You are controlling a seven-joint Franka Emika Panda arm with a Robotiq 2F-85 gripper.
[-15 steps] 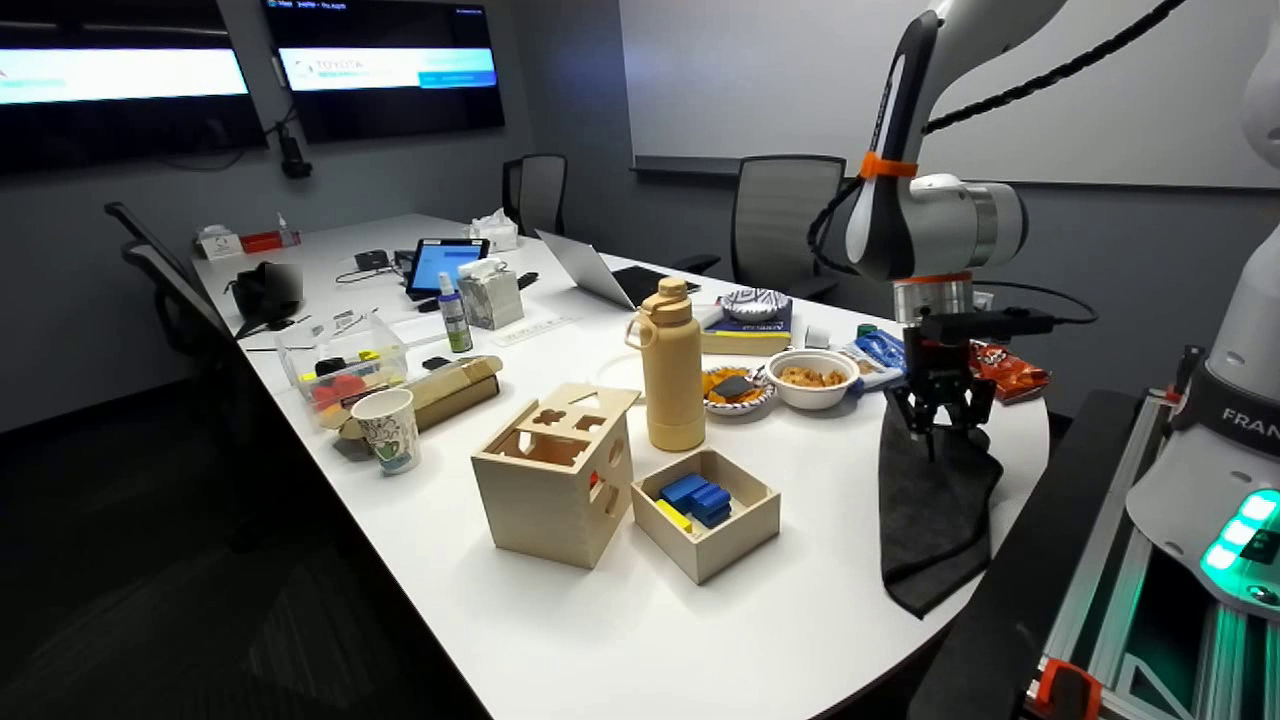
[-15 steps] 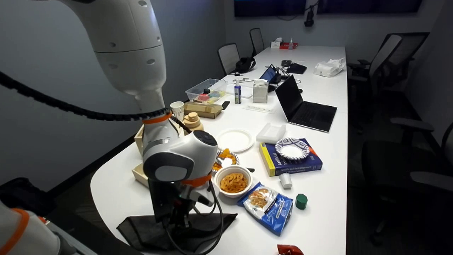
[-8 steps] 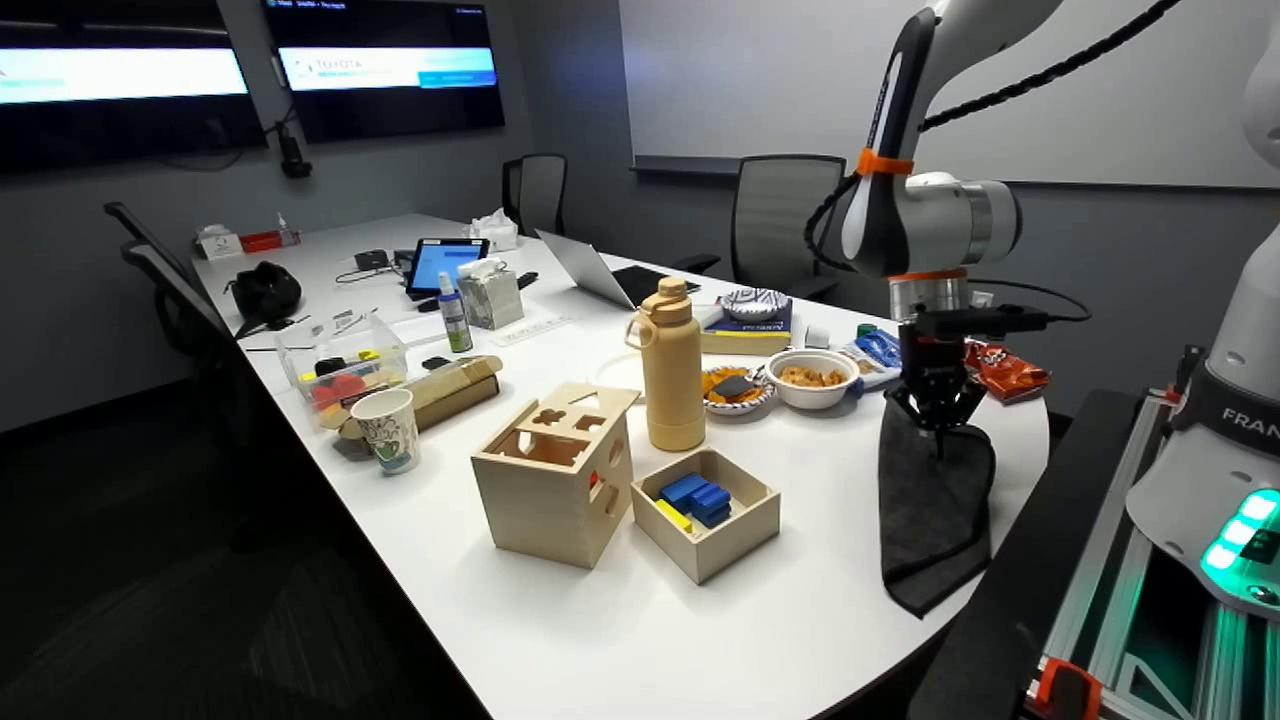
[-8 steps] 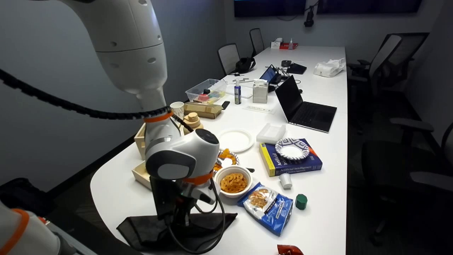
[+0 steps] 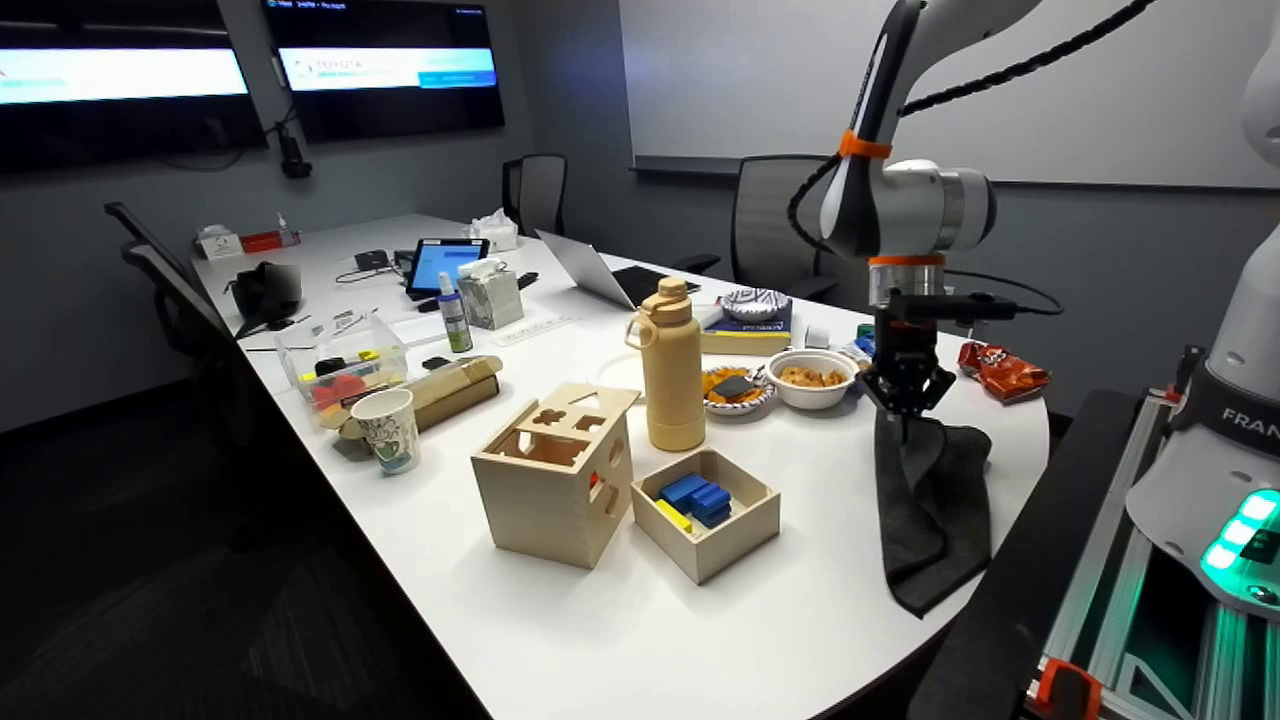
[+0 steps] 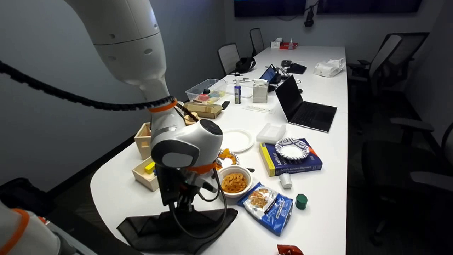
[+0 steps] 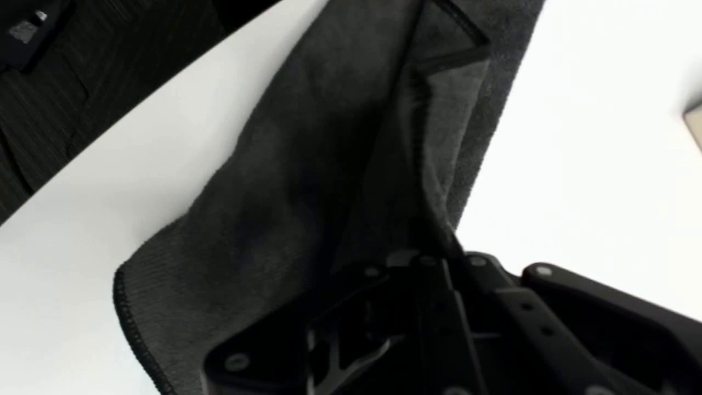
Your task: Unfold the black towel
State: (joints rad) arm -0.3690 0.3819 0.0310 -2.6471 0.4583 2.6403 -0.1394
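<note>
The black towel [image 5: 958, 500] lies rumpled and partly folded near the table's rounded end; it also shows in an exterior view [image 6: 155, 235]. My gripper [image 5: 903, 428] points down over the towel's far part, with its fingers closed together. In the wrist view, a raised fold of the towel [image 7: 236, 219] runs up between the fingertips [image 7: 452, 262], so the gripper is shut on the towel. The held fold is lifted a little, while the rest of the towel lies on the table. A hemmed corner is folded over near the top of the wrist view. The fingertips are partly hidden in both exterior views.
A wooden shape box [image 5: 535, 510], an open wooden box [image 5: 745, 525] with blocks, and a tan bottle [image 5: 673, 380] stand beyond the towel. A white bowl [image 6: 234, 193] of snacks is near the arm. A blue bag [image 6: 270, 209] and a red bag [image 5: 1005, 375] lie nearby.
The gripper's fingers have closed on the towel. The gripper has then risen slightly and moved toward the wooden boxes, pulling a fold of the towel with it.
</note>
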